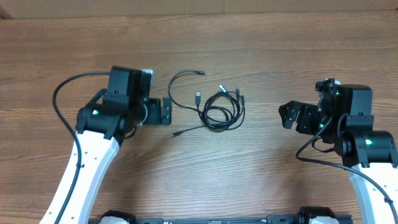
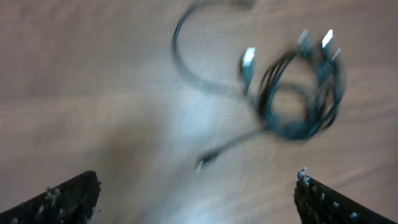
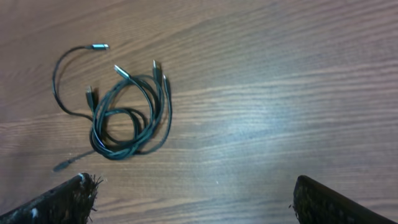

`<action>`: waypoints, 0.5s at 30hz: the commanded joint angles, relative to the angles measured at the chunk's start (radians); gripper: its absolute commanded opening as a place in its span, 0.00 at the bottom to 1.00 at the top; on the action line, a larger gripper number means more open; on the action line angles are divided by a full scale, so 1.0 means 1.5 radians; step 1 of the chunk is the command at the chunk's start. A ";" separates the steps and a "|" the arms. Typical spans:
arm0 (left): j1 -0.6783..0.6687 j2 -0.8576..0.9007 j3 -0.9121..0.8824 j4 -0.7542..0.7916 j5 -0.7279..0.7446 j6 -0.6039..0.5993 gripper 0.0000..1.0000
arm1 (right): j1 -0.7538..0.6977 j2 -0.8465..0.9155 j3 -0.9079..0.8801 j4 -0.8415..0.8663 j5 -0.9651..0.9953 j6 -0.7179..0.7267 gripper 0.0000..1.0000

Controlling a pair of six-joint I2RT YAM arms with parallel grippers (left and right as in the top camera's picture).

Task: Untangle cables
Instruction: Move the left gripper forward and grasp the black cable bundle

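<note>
The cables (image 1: 219, 111) are thin black cords in a coiled bundle at the table's middle, with a loose loop (image 1: 180, 87) and several silver-tipped plugs. They also show blurred in the left wrist view (image 2: 298, 93) and sharper in the right wrist view (image 3: 127, 115). My left gripper (image 1: 166, 111) is open and empty just left of the cables, apart from them; its fingers show in the left wrist view (image 2: 199, 199). My right gripper (image 1: 288, 116) is open and empty, well to the right of the cables; its fingers show in the right wrist view (image 3: 193, 202).
The wooden table (image 1: 261, 50) runs to a pale strip along the far edge. Thick black wires (image 1: 62, 93) run along my left arm and along my right arm (image 1: 311, 146).
</note>
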 commanded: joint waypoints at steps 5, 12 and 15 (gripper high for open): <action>-0.049 0.086 0.018 0.160 0.028 0.000 1.00 | 0.003 -0.004 0.020 0.003 -0.018 0.001 1.00; -0.111 0.188 0.018 0.221 0.027 0.010 0.96 | 0.003 -0.004 0.020 0.005 -0.019 0.001 1.00; -0.136 0.233 0.018 0.221 0.027 0.009 0.95 | 0.003 -0.004 0.020 0.006 -0.019 0.001 1.00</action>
